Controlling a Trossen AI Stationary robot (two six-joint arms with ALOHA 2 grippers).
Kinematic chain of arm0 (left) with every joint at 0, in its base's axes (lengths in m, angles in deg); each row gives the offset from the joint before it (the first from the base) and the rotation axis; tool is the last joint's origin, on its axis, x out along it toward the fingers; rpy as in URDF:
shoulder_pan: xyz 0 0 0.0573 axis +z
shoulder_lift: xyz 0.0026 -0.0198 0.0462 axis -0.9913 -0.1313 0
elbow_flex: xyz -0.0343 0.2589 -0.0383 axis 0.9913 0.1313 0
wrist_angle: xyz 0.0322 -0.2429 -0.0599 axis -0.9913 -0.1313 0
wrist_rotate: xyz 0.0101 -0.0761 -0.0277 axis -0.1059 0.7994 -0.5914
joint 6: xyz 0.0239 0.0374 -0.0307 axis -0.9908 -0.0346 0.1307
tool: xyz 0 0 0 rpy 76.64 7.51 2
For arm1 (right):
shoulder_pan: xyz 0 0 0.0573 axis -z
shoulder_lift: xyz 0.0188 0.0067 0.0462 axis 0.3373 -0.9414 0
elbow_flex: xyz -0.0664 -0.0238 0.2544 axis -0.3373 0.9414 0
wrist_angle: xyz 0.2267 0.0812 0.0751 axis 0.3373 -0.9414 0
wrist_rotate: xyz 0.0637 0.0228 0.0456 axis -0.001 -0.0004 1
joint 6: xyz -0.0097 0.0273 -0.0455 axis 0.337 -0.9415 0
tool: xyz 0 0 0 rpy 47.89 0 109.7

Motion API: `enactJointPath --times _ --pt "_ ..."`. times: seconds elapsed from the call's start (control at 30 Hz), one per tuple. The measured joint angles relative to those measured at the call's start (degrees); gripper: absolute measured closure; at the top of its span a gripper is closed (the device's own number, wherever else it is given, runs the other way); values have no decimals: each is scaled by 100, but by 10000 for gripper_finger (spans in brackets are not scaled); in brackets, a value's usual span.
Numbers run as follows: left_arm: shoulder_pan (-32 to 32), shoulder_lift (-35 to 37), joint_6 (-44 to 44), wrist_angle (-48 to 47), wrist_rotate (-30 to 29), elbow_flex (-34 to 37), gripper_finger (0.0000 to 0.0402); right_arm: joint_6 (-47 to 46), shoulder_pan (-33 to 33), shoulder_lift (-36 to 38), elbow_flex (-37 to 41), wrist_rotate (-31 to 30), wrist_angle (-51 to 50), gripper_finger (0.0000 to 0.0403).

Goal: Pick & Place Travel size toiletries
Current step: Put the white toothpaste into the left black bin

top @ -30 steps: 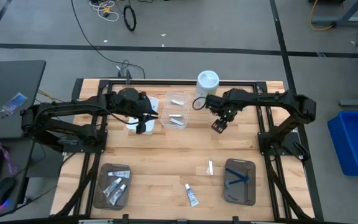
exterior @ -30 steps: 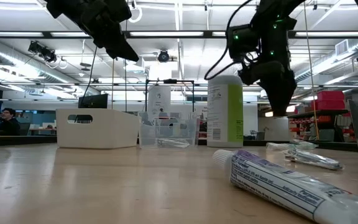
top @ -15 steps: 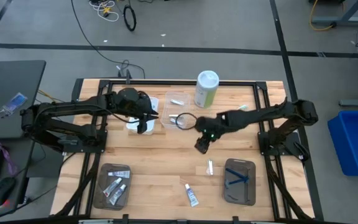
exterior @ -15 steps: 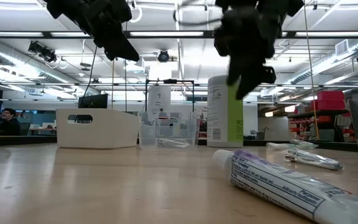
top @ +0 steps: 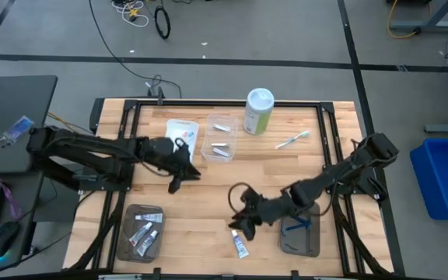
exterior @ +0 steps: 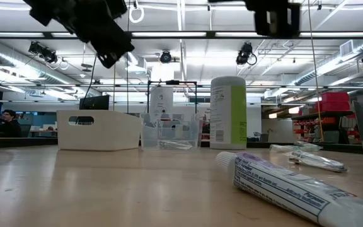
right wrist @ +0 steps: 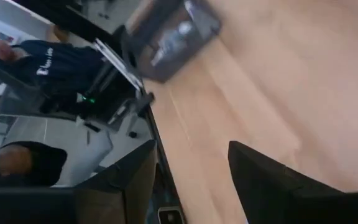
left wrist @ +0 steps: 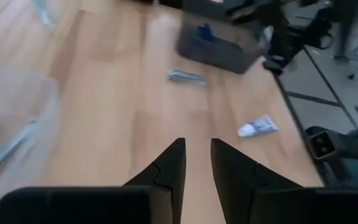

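- High view: right claw (top: 243,221) hung well above the front middle of the desk (top: 208,198), just beside the white-and-blue tube with white cap (top: 239,243). Its fingers (right wrist: 135,180) stood well apart in the right wrist view, nothing between them.
- Left claw (top: 179,177) hung over the desk's left-centre, between the clear tray (top: 221,138) and the left grey tray (top: 141,231). Its fingers (left wrist: 166,171) showed a narrow gap, holding nothing.
- Other toiletries seen: silvery tubes in the left grey tray, a toothbrush (top: 292,140) lying loose on the far right of the desk, dark blue items in the right grey tray (top: 300,225), small pieces in the clear tray.
- Risk, judged: the tube lay flat and slim on the boards, so a descent slightly off its axis could pinch one end and squirt it sideways, or the fingertips could scrape the desk.
- Risk: the right grey tray stood near the claw; a wide swing of the forearm could nudge it and shift its contents.
- Risk: both arms reached toward the desk's middle; if the left moved forward while the right lifted, the two could cross paths.
- Risk: the green-and-white canister (top: 258,111) stood tall at the back; a carry toward the clear tray at low height could topple it.
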Motion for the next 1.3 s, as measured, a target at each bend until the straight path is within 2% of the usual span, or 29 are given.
enactJointPath --times 0.1,0.2,0.3,0.43,0.63,0.83,1.1,1.3 --pt "-567 0 165 57 -546 -8 320 -336 -205 -249 -69 55 -93 195" --pt "-1059 0 328 302 -1127 -8 320 -250 -298 -421 -423 64 -92 200" --pt "-1457 0 379 517 -1436 -8 320 95 -329 -586 -871 50 -268 206" --pt "-1837 0 615 588 -1701 -8 320 262 -348 -878 -1355 -32 -1166 210" --pt "-2214 0 661 880 -1774 -8 320 113 -316 -1343 -1410 187 -1857 201" --pt "-2300 0 584 895 -1777 -8 320 148 -230 -1704 -1410 512 -2293 178" --pt "-2300 0 568 817 -1777 -8 320 286 -233 -2150 -1410 567 -2214 142" --pt "-2297 0 566 810 -1777 -8 320 319 -189 -2507 -1412 616 -1941 133"
